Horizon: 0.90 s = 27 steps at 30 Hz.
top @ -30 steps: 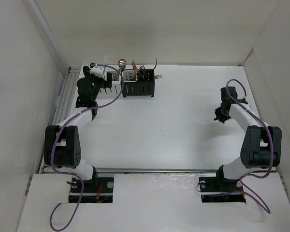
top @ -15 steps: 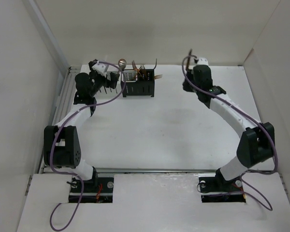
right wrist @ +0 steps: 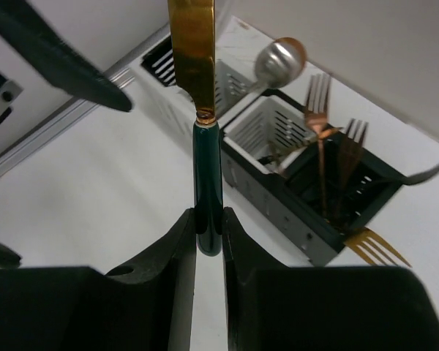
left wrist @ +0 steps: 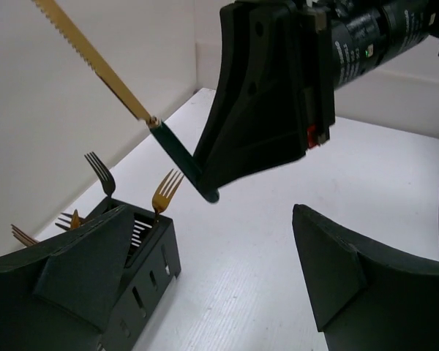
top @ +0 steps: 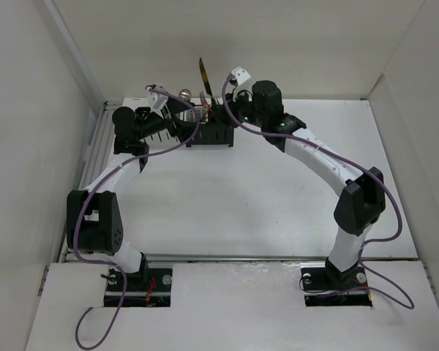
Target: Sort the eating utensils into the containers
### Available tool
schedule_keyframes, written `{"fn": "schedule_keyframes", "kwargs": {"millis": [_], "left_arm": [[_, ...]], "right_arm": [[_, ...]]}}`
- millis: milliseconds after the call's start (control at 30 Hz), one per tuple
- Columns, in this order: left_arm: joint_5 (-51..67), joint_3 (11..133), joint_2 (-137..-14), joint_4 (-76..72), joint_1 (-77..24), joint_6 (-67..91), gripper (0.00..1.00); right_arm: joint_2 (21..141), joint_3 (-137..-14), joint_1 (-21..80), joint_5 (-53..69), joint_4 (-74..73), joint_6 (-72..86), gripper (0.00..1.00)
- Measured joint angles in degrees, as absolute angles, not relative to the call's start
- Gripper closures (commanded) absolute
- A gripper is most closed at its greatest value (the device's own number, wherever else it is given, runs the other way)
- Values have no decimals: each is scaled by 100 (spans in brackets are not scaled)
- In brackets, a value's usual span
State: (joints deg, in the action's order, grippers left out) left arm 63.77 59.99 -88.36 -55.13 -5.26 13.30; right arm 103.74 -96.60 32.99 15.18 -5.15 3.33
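Observation:
My right gripper (right wrist: 208, 232) is shut on the dark green handle of a knife (right wrist: 208, 172), whose gold serrated blade (left wrist: 95, 60) points up. In the top view the knife (top: 203, 74) stands above the containers, a black caddy (top: 212, 134) and a white caddy (top: 196, 115) at the back left. Gold forks (right wrist: 323, 110) stand in the black caddy (right wrist: 336, 201), and a round spoon (right wrist: 279, 61) rises from the white caddy (right wrist: 260, 131). My left gripper (left wrist: 219, 285) is open with nothing between its fingers, over the caddies (left wrist: 143, 259) and below the knife.
The two arms meet closely at the back left corner, the right wrist (top: 266, 98) reaching over the caddies. Purple cables (top: 168, 153) loop off both arms. A metal rail (top: 95, 139) and the white wall run along the left edge.
The right arm has swung from the right side of the table across to the caddies at the back. The left gripper has opened wider and turned toward the right.

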Motion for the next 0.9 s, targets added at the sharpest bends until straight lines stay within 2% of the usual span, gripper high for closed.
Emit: {"fn": "schedule_keyframes", "kwargs": {"millis": [300, 433, 633, 767, 800, 833, 900], "left_arm": [[6010, 6080, -8844, -5815, -593, 1975, 14], [5808, 6090, -8879, -5863, -676, 2215, 27], [5459, 6093, -8943, -5975, -797, 2596, 41], [5349, 6093, -8956, -6064, -858, 2753, 55], [5347, 6093, -8956, -6075, -862, 2777, 63], [5321, 6093, -8956, -6090, -867, 2786, 80], [5280, 6093, -8960, -6097, -867, 2794, 90]], "right_arm": [[10381, -9647, 3568, 1879, -405, 121, 100], [10381, -9574, 3594, 1898, -290, 82, 100], [10381, -9500, 3701, 1946, -279, -27, 100], [10381, -9487, 3754, 1999, -274, -91, 100], [10379, -9480, 3758, 2001, -257, -113, 100], [10377, -9476, 3758, 2010, -250, -128, 100], [10374, -9472, 3758, 2045, -248, -141, 100]]}}
